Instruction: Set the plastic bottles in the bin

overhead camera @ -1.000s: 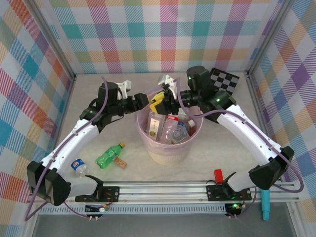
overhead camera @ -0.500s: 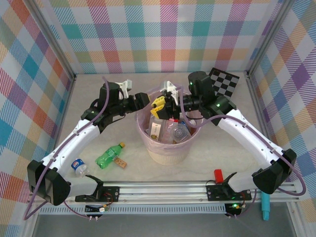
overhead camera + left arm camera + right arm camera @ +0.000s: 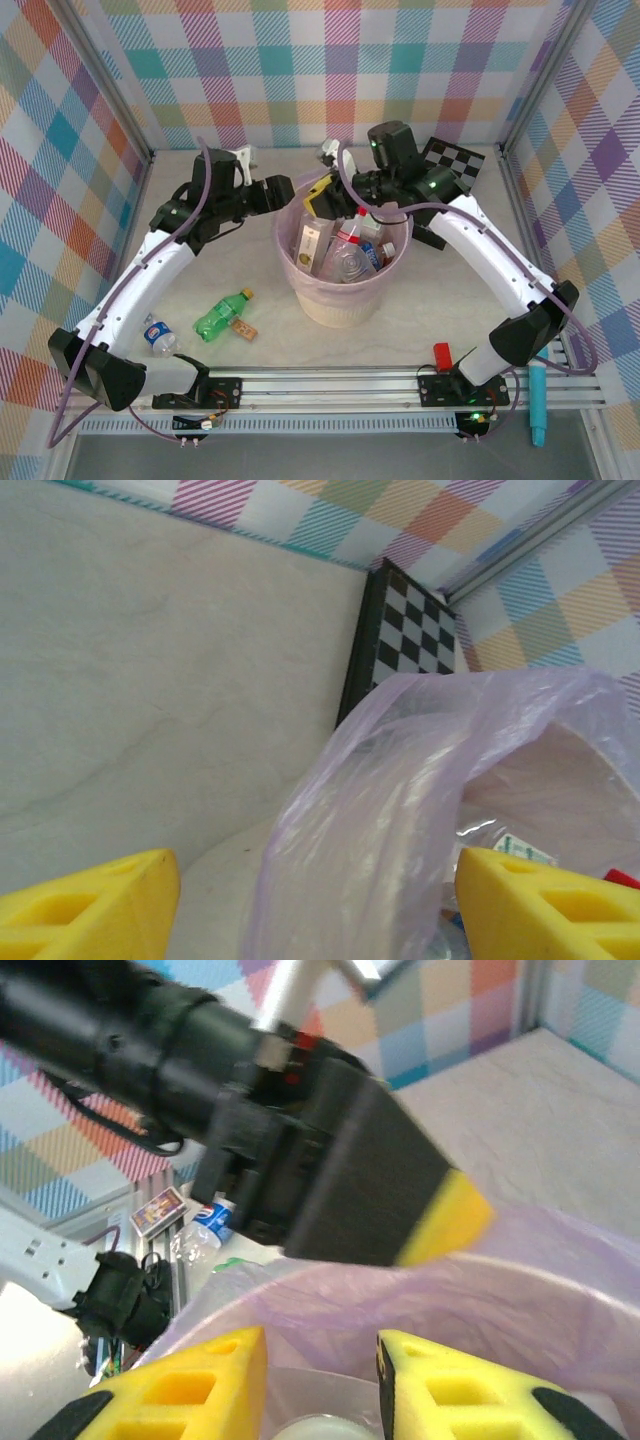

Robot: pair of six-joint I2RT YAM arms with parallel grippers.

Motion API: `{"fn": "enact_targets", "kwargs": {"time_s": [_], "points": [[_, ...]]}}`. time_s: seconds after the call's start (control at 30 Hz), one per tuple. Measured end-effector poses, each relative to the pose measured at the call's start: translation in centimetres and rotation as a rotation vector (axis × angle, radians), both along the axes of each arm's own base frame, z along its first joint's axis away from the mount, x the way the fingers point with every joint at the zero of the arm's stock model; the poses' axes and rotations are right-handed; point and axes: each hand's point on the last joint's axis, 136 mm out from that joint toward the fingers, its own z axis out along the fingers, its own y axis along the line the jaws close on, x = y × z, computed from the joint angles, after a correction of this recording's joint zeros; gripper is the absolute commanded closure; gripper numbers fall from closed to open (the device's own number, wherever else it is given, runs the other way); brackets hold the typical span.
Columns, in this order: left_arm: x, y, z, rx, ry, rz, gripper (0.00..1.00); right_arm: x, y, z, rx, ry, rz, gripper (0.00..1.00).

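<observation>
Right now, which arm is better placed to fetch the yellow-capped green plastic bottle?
Likely left. The green plastic bottle lies near the left arm's base; the cream round bin stands between it and the right arm.

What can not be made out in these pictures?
- Right wrist view: pale round thing between the fingers of the right gripper, cut by the bottom edge; grip unclear.
- Left wrist view: bin's inside, veiled by the pink bag.
- Top view: label of the clear bottle on the table, too small.

Bright, even light fell from overhead onto the pale counter [image 3: 430, 300], leaving only soft, short shadows around the bin [image 3: 345, 300]. Both wrist views were soft up close: the yellow fingers [image 3: 190, 1380] and pink bag [image 3: 400, 810] looked blurred.
</observation>
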Motion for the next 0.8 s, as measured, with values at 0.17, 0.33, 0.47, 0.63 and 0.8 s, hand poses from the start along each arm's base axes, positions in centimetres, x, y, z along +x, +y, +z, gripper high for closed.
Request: {"fn": "enact_targets", "kwargs": {"time_s": [0.17,0.33,0.47,0.63,0.8], "points": [[0.1,1.8,-1.2,0.059,0.033,0.042,0.27,4.2,-3.8,-2.6,-0.021,0.133,-0.231,0.58],[-0.1,4.3,-2.6,0.165,0.062,0.092,0.22,6.2,-5.7,-4.5,-0.055,0.199,-0.360,0.52],[-0.9,6.4,-3.8,0.307,0.094,0.115,0.14,6.0,-5.7,-4.7,-0.058,0.223,-0.371,0.40],[-2.5,8.7,-5.9,0.460,0.175,0.125,0.03,6.2,-5.4,-2.0,-0.050,0.204,-0.366,0.24],[-4.2,9.7,-9.1,0.551,0.288,0.093,0.00,6.0,-6.0,2.8,0.007,0.123,-0.384,0.16]]}}
